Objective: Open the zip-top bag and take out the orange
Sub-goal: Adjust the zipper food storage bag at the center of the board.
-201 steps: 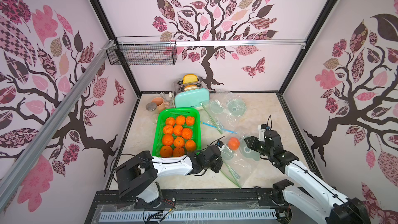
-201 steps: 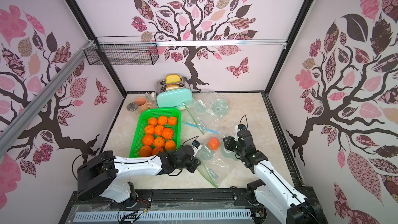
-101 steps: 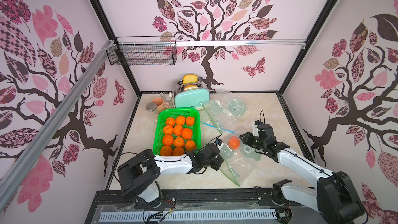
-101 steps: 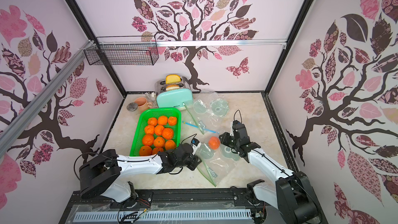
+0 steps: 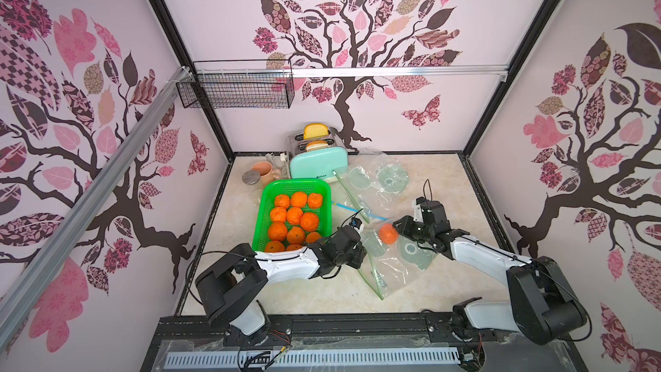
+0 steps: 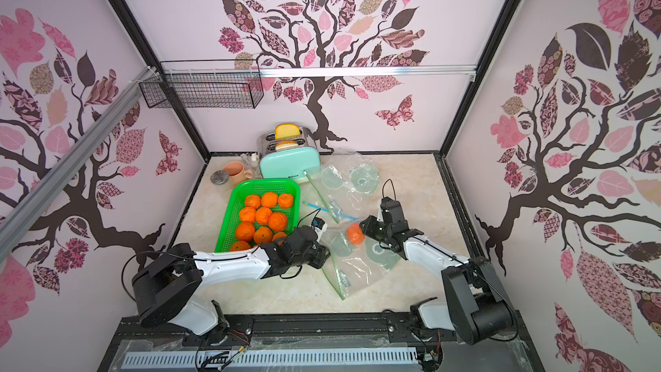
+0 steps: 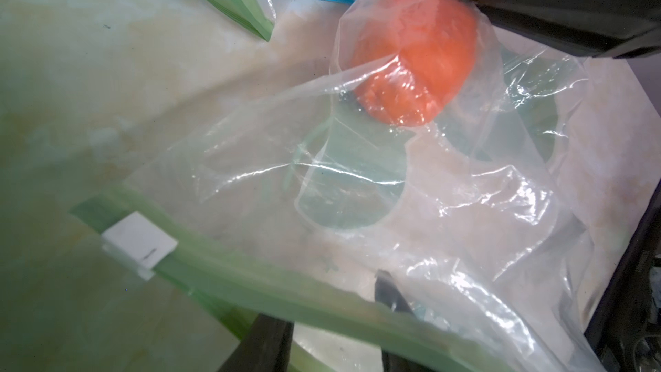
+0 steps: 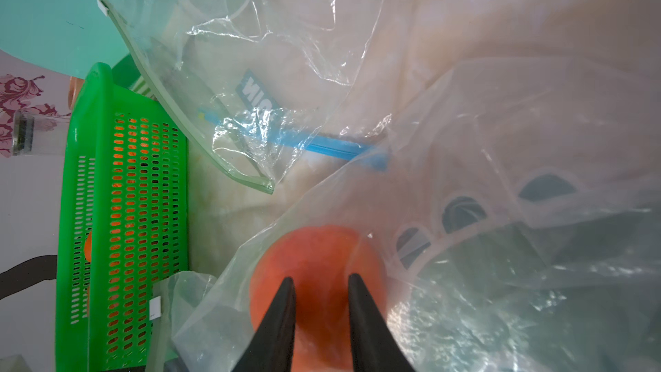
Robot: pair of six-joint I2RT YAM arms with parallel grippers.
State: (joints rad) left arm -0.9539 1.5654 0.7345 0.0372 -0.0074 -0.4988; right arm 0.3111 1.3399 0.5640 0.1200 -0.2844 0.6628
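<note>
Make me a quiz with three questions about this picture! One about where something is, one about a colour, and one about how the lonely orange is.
1. Where is the toaster? A) at the back, behind the basket B) at the front C) inside the basket
2. What colour is the basket? A) blue B) green C) pink
3. The lone orange is: A) peeled B) bare C) covered by the clear bag
Answers: 1 A, it stands beyond the basket's far end. 2 B, its rim and mesh are bright green. 3 C, plastic film lies over it at the right pincer.
</note>
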